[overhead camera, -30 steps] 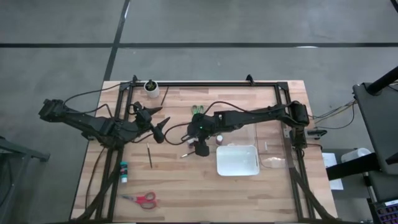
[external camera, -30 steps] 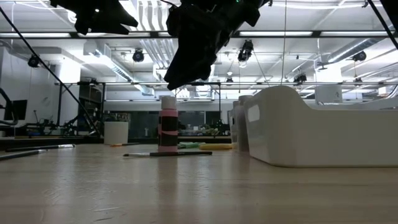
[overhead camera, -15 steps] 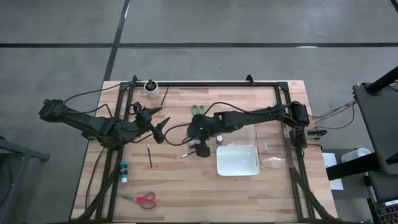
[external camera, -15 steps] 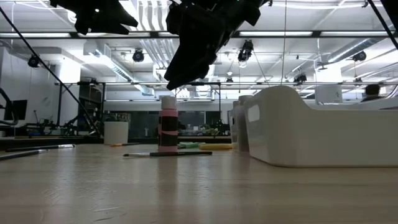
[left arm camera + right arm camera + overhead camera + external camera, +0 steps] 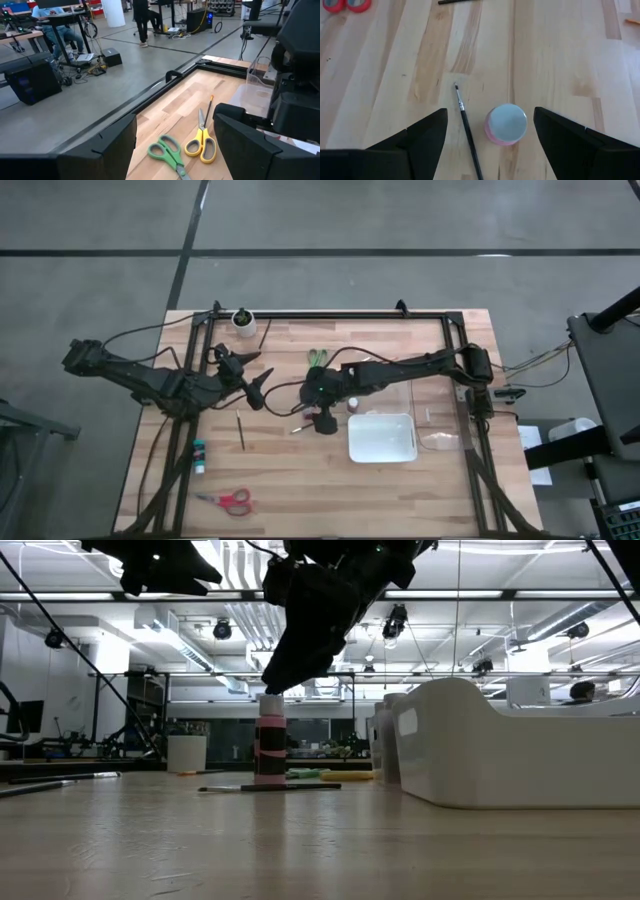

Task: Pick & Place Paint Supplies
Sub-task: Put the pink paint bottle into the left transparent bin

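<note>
A red paint bottle (image 5: pixel 506 124) with a pale cap stands upright on the table, and a thin dark brush (image 5: pixel 467 127) lies beside it. My right gripper (image 5: pixel 490 137) hangs open just above them, one finger to each side of the bottle and touching nothing. In the low view it (image 5: pixel 285 665) is over the bottle (image 5: pixel 270 745). My left gripper (image 5: pixel 258 387) waits open above the table's left half, holding nothing. Green scissors (image 5: pixel 167 152) and yellow scissors (image 5: pixel 202 142) lie flat beyond it. A teal bottle (image 5: pixel 199 455), red scissors (image 5: pixel 228 500) and another brush (image 5: pixel 240 430) lie nearer the front left.
The white tray (image 5: pixel 382 437) sits on the table just right of my right gripper, and a clear container (image 5: pixel 435 415) stands beyond it. A white cup (image 5: pixel 242 320) stands at the far left by the black frame rail (image 5: pixel 330 314). Bare wood lies toward the near edge.
My right gripper has sunk a little toward the red bottle and rolled slightly. In the low view its fingertips now reach down to the level of the cap. The bottle and brush have stayed where they were.
</note>
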Robot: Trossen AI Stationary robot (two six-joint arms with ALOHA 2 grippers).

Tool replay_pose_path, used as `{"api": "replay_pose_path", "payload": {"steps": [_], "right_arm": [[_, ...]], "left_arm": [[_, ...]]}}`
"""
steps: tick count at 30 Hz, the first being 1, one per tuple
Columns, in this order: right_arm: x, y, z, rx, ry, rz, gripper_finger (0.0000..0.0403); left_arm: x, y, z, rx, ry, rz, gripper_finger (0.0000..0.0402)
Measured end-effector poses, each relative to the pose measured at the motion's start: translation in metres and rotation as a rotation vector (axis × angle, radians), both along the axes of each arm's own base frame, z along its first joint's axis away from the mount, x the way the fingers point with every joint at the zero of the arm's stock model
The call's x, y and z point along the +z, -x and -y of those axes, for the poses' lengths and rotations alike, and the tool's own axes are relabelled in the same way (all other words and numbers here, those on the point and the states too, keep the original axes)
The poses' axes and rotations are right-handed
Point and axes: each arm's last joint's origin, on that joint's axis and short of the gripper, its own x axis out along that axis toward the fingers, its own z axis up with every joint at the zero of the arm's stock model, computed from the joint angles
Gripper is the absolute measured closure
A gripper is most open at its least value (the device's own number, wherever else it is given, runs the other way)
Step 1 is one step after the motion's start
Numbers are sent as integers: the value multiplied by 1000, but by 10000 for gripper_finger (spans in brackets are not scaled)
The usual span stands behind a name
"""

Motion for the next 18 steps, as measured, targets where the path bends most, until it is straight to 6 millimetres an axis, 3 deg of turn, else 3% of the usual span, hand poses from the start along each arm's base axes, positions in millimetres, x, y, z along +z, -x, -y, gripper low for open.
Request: {"api": "replay_pose_path", "payload": {"steps": [18], "right_arm": [[-15, -5, 6, -8, 33, -25, 108]], "left_arm": [[-1, 0, 0, 0, -1, -6, 133]]}}
